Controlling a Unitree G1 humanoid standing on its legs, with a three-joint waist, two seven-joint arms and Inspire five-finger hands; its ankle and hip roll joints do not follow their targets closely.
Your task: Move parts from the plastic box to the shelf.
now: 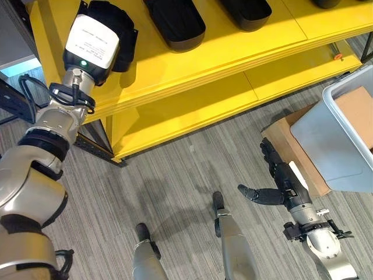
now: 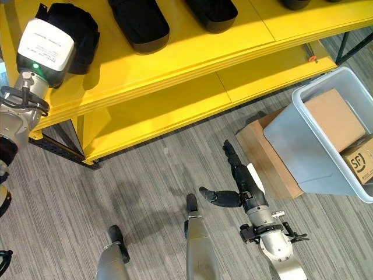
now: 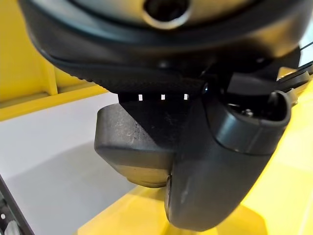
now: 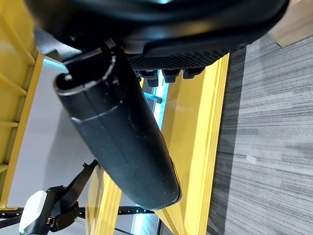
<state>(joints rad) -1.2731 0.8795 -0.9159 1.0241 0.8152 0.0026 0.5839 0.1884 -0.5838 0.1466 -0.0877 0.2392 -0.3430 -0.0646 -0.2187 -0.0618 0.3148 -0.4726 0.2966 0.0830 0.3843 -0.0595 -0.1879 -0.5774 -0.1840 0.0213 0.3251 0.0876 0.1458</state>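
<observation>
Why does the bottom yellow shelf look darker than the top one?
Left eye view: the top shelf hangs over the bottom shelf, likely blocking light from above. Right eye view: the same shade sits just under the top shelf's front edge.

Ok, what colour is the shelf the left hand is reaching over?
Bright yellow shelf, clearest in the left eye view, where the left hand is over it.
</observation>
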